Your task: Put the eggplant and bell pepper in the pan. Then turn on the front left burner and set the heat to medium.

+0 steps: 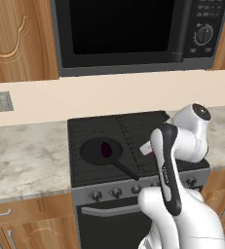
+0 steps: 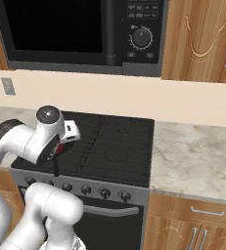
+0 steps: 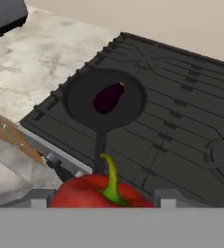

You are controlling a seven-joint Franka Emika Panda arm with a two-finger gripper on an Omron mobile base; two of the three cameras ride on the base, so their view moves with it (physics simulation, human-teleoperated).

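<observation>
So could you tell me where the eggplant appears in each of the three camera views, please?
Left base view: the eggplant lies inside the pan, left of centre on the cooktop.
Right base view: I cannot make it out; the arm stands in front of that part of the stove.
Hand view: upper middle, inside the pan.
Shared landmark: the pan's long handle.

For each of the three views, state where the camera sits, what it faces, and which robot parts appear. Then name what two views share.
Left base view: behind the arm's left, facing the stove; arm at lower right; eggplant in the pan.
Right base view: behind the arm's right, facing the cooktop; arm at lower left.
Hand view: on the hand, looking down at the pan; the gripper holds the bell pepper.
Shared: left base and hand views both show the eggplant in the pan.
</observation>
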